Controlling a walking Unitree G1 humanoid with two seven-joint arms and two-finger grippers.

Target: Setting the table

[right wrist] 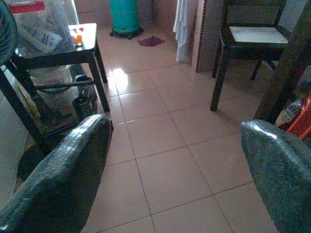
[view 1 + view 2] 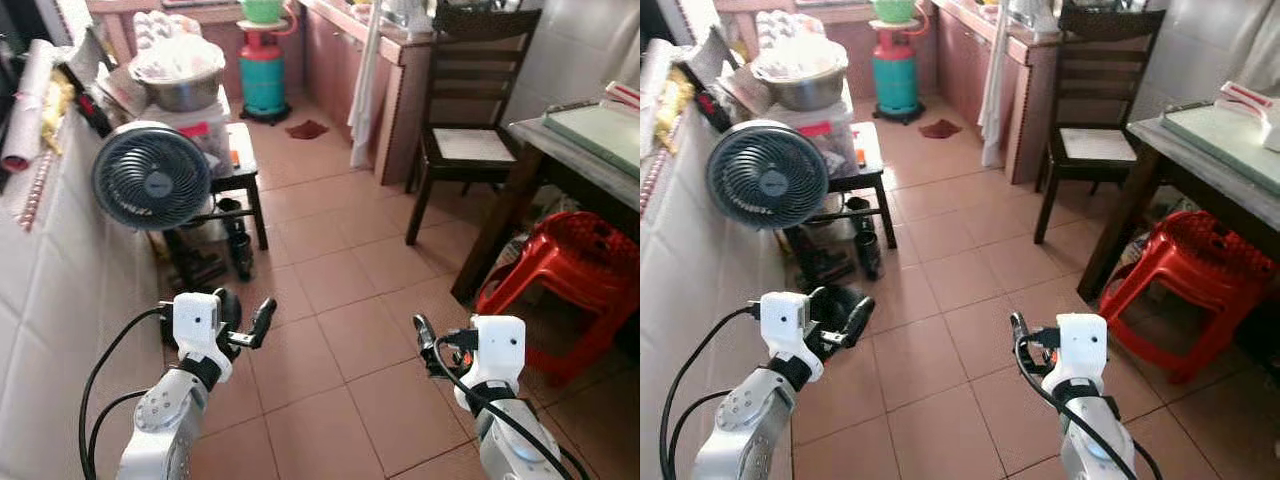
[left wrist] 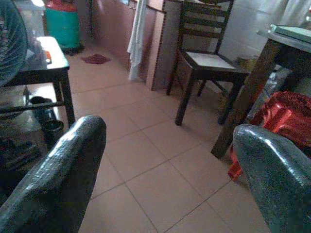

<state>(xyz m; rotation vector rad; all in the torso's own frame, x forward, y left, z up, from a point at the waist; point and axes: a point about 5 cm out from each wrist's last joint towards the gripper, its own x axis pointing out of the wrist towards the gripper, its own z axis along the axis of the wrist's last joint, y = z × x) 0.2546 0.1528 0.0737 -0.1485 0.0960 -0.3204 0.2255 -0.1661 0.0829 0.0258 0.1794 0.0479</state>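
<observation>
Both the left gripper (image 2: 262,318) and right gripper (image 2: 424,336) hang wide and empty over the terracotta tiled floor (image 2: 330,280), so it should turn toward the dark-legged stone-topped table (image 2: 560,150) at right frame edge, skirting the red plastic stool (image 2: 560,265).

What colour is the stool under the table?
Red; the stool shows best in the left eye view, under the table.

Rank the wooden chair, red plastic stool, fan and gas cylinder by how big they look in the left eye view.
1. wooden chair
2. red plastic stool, partly tucked under the table
3. fan
4. gas cylinder, farthest away, so its true size is unsure

Stool and fan look close.
</observation>
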